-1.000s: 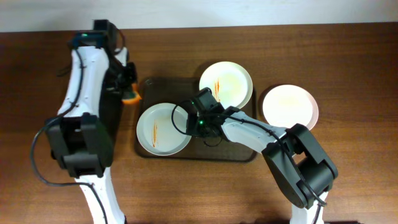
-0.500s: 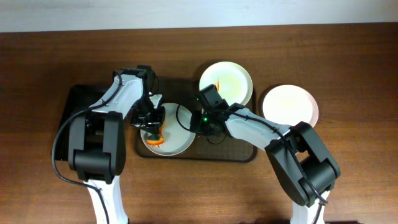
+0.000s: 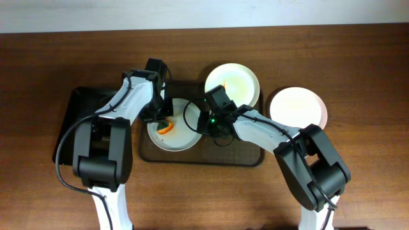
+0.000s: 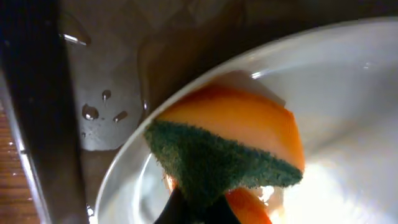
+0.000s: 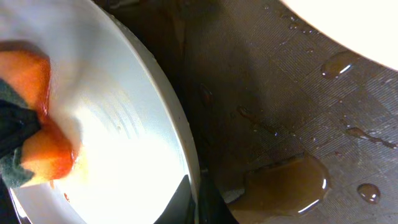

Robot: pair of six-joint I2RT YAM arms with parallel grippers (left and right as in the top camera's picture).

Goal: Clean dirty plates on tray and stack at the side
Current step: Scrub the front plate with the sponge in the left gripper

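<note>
The brownish tray (image 3: pixel 246 154) holds two white plates. The near-left plate (image 3: pixel 182 137) shows in both wrist views (image 4: pixel 348 93) (image 5: pixel 124 124). My left gripper (image 3: pixel 163 122) is shut on an orange and green sponge (image 3: pixel 166 128) (image 4: pixel 230 149) that presses on this plate's inside. My right gripper (image 3: pixel 204 123) is shut on the plate's right rim (image 5: pixel 189 180). The back plate (image 3: pixel 232 85) has orange-red streaks near its left side. A third plate (image 3: pixel 297 108), clean, lies on the table right of the tray.
A narrow black tray (image 3: pixel 73 124) lies on the table at the left. Water puddles and drops (image 5: pixel 286 183) lie on the brownish tray's textured base. The wooden table (image 3: pixel 358 185) runs round everything.
My left arm came from the black tray with the sponge onto the near-left plate, then moved the sponge up toward the plate's upper left. The right gripper stayed on the rim.
</note>
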